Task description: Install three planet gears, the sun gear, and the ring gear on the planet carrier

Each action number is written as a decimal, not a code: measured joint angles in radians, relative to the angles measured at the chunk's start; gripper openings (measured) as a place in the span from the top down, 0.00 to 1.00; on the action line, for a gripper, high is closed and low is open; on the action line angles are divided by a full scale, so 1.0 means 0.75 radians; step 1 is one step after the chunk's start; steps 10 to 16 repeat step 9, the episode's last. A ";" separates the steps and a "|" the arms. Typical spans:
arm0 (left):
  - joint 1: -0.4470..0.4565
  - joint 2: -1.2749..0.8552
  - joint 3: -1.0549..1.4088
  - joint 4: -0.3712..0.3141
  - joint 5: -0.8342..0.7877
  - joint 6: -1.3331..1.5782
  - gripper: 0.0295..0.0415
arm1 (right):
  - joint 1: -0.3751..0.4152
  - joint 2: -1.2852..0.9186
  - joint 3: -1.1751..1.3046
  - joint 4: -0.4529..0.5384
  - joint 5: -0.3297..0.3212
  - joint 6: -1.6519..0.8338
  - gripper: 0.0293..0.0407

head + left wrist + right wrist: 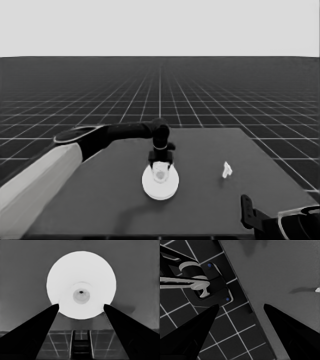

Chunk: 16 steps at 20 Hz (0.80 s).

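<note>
the left gripper (160, 163) hangs over the larger round part (160, 183) mid-desk (200, 210), jaws spread wide at its rim, gripping nothing, so closing off-centre could shove it sideways off whatever it covers; the right arm's jaws, parked, gape empty.

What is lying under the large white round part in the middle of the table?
Nothing under the larger round part can be seen: it covers whatever it rests on. The left gripper is over it, fingers spread wide.

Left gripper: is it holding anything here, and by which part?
The left gripper has its fingers spread open over the larger round part; they do not clamp it. The right gripper holds nothing.
</note>
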 joint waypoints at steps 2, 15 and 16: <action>-0.004 0.000 0.001 -0.003 0.001 -0.020 0.25 | 0.000 0.000 0.000 0.000 0.000 0.000 0.19; -0.388 -1.590 1.574 0.200 -1.067 2.057 0.23 | 0.633 0.581 -1.302 0.856 -0.410 0.584 0.19; -0.388 -1.590 1.574 0.200 -1.067 2.057 0.23 | 0.633 0.581 -1.302 0.856 -0.410 0.584 0.19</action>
